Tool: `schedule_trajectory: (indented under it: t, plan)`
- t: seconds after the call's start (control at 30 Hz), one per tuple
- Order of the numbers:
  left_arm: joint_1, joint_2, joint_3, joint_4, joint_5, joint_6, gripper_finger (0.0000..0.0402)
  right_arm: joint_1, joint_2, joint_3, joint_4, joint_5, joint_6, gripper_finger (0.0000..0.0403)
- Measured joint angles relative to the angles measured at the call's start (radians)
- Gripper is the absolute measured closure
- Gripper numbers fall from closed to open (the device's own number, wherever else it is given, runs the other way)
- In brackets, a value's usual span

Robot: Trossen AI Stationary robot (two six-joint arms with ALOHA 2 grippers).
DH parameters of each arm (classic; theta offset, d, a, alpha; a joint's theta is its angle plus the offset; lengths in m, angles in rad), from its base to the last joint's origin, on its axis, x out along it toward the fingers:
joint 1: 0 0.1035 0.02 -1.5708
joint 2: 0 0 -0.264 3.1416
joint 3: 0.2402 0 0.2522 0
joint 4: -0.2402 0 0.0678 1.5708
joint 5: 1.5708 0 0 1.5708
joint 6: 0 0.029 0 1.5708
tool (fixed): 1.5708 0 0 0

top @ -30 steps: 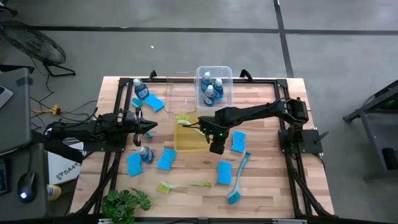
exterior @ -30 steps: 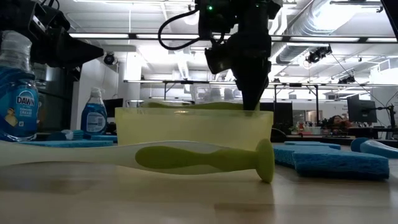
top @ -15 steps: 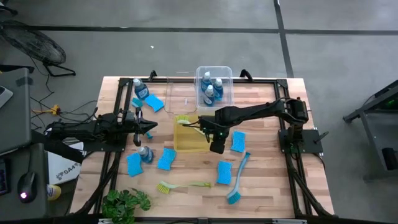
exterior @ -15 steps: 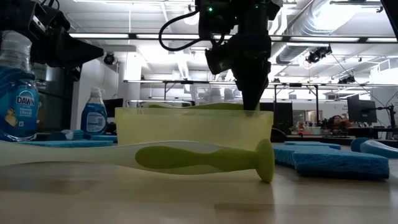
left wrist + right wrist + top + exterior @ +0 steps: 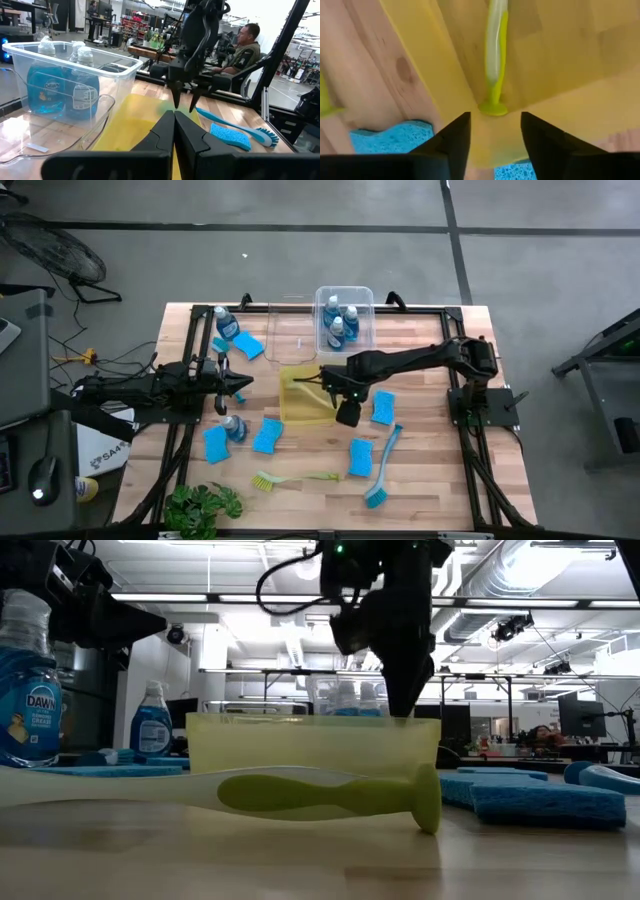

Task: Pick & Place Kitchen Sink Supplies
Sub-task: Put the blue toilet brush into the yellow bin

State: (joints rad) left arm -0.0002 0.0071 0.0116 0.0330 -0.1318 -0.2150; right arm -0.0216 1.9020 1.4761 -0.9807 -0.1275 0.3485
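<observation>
A yellow-green dish brush [image 5: 495, 55] lies flat on the floor of the yellow bin [image 5: 305, 408], its suction-cup end [image 5: 493, 107] toward my right gripper. My right gripper [image 5: 495, 122] hangs open just above the bin [image 5: 405, 710], touching nothing. My left gripper [image 5: 243, 385] waits shut over the table's left side, its fingers closed together [image 5: 174, 120]. A second yellow-green brush [image 5: 295, 477] and a blue brush [image 5: 383, 470] lie on the table near its front edge. Blue sponges [image 5: 382, 407] [image 5: 267, 437] and a bottle [image 5: 233, 427] rest on the wood.
A clear bin [image 5: 362, 298] at the far edge holds several blue bottles; an empty clear bin [image 5: 290, 330] stands beside it. Another bottle [image 5: 225, 323] and sponge [image 5: 250, 345] sit far left. A leafy plant [image 5: 200, 505] is at the near left corner. A seated person [image 5: 247, 42] shows beyond the table.
The yellow-green brush, whose head stuck up over the yellow bin's far-left rim, has dropped down and now lies flat inside the bin. My right gripper has stayed over the bin and no longer holds the handle.
</observation>
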Motion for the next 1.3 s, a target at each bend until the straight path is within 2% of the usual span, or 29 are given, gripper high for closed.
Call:
schedule_trajectory:
  t: [0.2, 0.5, 0.67, 0.83, 0.97, 1.07, 1.3]
  plan:
    - [0.0, 0.0, 0.0, 0.0, 0.0, 0.0, 0.04, 0.011, -0.095, 0.0, -0.044, 0.021, 0.144, 0.0209]
    - [0.0, 0.0, 0.0, 0.0, 0.0, 0.0, 0.04, 0.121, -0.182, 0.0, -0.288, 0.054, 0.711, 0.0212]
    - [0.0, 0.0, 0.0, 0.0, 0.0, 0.0, 0.04, 0.223, -0.189, 0.0, -0.419, 0.075, 0.911, 0.0212]
    - [0.0, 0.0, 0.0, 0.0, 0.0, 0.0, 0.04, 0.297, -0.189, -0.01, -0.445, 0.053, 1.061, 0.0212]
    - [0.0, 0.0, 0.0, 0.0, 0.0, 0.0, 0.04, 0.336, -0.19, -0.072, -0.427, -0.005, 1.063, 0.0214]
    - [0.0, 0.0, 0.0, 0.0, 0.0, 0.0, 0.04, 0.362, -0.193, -0.124, -0.4, -0.009, 0.993, 0.0215]
    - [0.0, 0.0, 0.0, 0.0, 0.0, 0.0, 0.04, 0.4, -0.283, -0.268, -0.296, 0.083, 0.553, 0.0215]
